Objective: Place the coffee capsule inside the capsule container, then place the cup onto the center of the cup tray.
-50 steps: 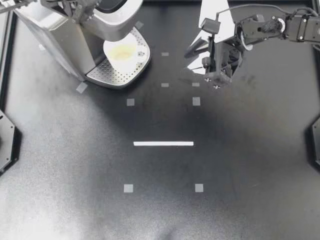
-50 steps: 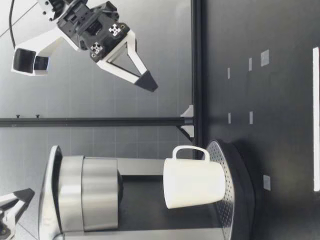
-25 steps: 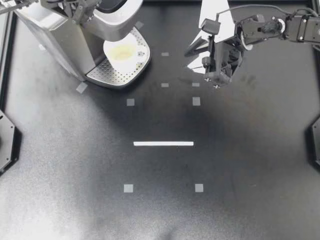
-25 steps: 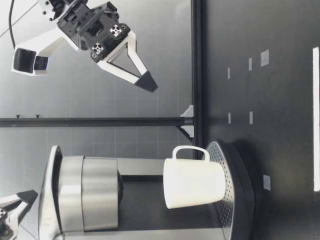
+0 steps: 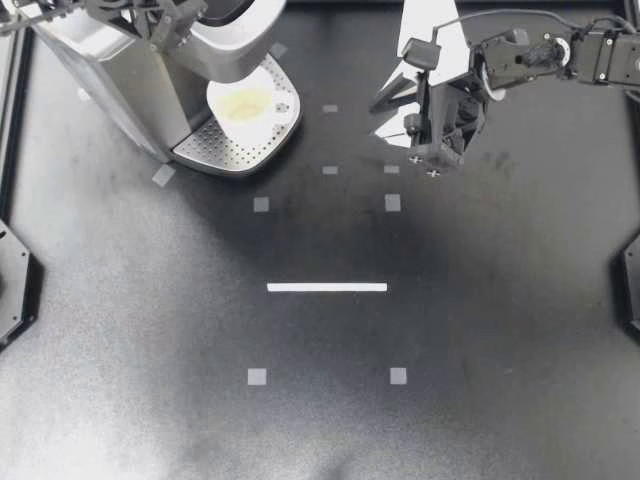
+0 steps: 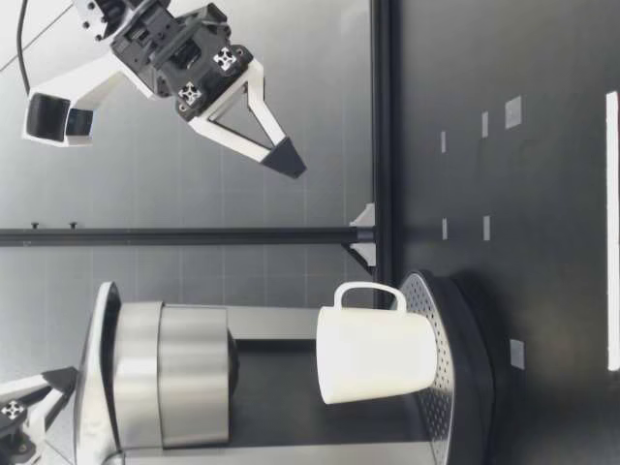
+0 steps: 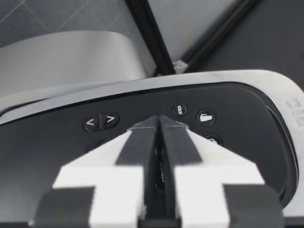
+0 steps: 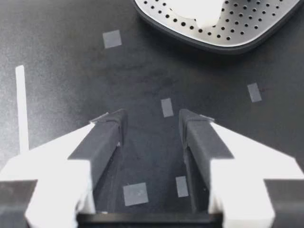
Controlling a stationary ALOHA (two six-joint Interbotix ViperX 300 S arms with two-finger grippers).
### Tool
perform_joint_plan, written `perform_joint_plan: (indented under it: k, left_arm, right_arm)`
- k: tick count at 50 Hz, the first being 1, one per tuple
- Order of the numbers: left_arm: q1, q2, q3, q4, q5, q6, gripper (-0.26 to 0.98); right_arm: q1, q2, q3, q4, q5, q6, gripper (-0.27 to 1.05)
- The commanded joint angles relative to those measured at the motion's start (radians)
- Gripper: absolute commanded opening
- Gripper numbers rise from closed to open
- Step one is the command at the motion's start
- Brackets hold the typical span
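Left gripper had its fingers pressed together with nothing visible between them. It was poised at the black button panel on top of the machine, though whether the tips touched the panel I could not tell. A closed tip suits pushing a lid or a button, which was probably why it was held that way. My right gripper hung high above the table, well off to the machine's side, with its fingers apart and empty and angled down toward the tray. It seemed parked clear of the machine and had no hold on anything. At the machine's base the perforated tray jutted forward, and the cup stood upright on it beneath the machine's brew head, about central, so that step looked done. No view showed the capsule; presumably it already lay inside the machine, out of sight.
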Motion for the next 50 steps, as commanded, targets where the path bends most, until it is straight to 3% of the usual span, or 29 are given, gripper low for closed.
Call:
perform_joint_plan:
  k: [1, 15, 31, 50]
  left_arm:
    - [0.006, 0.012, -0.005, -0.008, 0.032, 0.002, 0.1]
    - [0.005, 0.021, -0.002, -0.008, 0.061, 0.006, 0.1]
    - [0.002, -0.046, -0.035, -0.006, -0.141, 0.057, 0.1]
    - [-0.043, -0.017, -0.043, -0.006, -0.094, 0.066, 0.1]
  right_arm:
    - [0.005, -0.018, -0.011, 0.002, -0.006, -0.002, 0.47]
    - [0.003, -0.012, -0.009, 0.002, -0.006, -0.003, 0.47]
    - [0.003, -0.011, -0.009, 0.002, -0.006, -0.002, 0.47]
    - [0.003, -0.015, -0.009, 0.002, -0.018, -0.002, 0.47]
